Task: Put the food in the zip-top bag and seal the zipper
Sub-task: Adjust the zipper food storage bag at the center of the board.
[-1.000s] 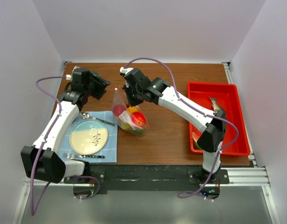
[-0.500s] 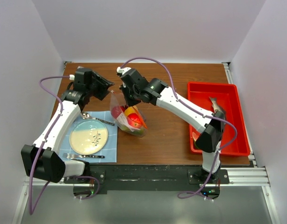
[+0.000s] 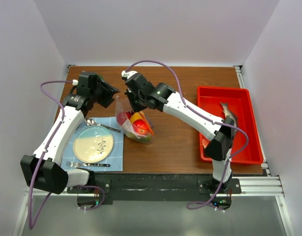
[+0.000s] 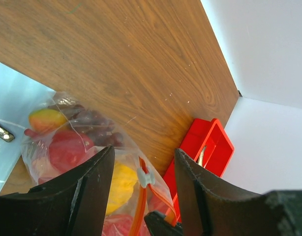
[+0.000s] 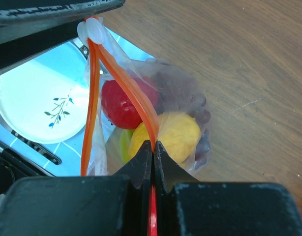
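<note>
1. Right gripper (image 5: 150,147): jaws clamped fully shut on the thin orange-red zipper strip (image 5: 93,98), at the right end of the mouth of the crinkly clear plastic zip-top bag (image 3: 136,127).
2. Left gripper (image 4: 143,156): jaws roughly half open, straddling the small white slider tab (image 4: 145,177) at the strip's left end. Gaps on both sides, nothing held.
3. Near left: silver fork (image 3: 87,164), then round cream plate (image 3: 84,147) on a pale blue mat (image 3: 116,160), with a silver spoon (image 3: 101,125) at the mat's far edge.
4. Just right of the plate: the bag, belly down on the brown wooden table (image 3: 180,147), mouth lifted toward the far side between both grippers.
5. Right: red plastic tray (image 3: 225,89), holding a green-rimmed piece (image 3: 206,145) at its near end, half hidden by the right arm and likely a watermelon wedge. Silver toy fish (image 3: 226,111) farther back.
6. Step in hand, by the pose: sealing. Two halves of the strip parted between slider and pinch, so mouth open.
7. Next move: close the left jaws on the slider, keep the right pinch taut, and draw the slider along toward it. Two tray pieces not yet bagged.
8. Count:
   - Two grippers.
   - One each of bag, strip, slider, plate, mat, fork, spoon and tray.
   - Six foods discernible in the bag: two red fruits (image 5: 119,103), yellow lemon (image 5: 170,132), purple grape bunch (image 4: 94,129), orange-yellow fruit (image 4: 45,119), green piece (image 5: 124,145).
   - Two foods in the tray.
</note>
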You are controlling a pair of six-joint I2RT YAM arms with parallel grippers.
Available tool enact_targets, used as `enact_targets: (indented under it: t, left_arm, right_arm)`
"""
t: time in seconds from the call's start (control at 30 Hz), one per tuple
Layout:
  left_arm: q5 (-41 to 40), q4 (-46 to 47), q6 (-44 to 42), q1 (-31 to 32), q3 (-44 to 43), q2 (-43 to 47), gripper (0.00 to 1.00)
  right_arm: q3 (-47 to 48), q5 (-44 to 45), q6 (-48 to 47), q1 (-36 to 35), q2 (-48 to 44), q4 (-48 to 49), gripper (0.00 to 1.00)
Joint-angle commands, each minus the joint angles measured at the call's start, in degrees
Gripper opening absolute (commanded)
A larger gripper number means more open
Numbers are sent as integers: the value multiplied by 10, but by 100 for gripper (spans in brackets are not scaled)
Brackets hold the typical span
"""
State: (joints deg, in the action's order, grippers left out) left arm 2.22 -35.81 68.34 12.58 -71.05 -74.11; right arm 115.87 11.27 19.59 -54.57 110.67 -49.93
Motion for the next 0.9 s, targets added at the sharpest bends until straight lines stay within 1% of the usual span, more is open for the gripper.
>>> enact_targets:
  t: [0.0,0.13,0.57,0.87]
  left_arm:
    - [-8,-20,-8,3,-28,19,56]
    - [5,-22,-5,4,-27,21,56]
    - [6,-23,9,18,-52,10,53]
    - [9,-16,14,19,-29,12,50]
  right_arm:
    - [21,26,7,-6,3,13,0]
    - [20,30,6,-8,5,13,0]
    - [30,41,8,-17,8,7,0]
    - [38,45,7,-20,14,0,0]
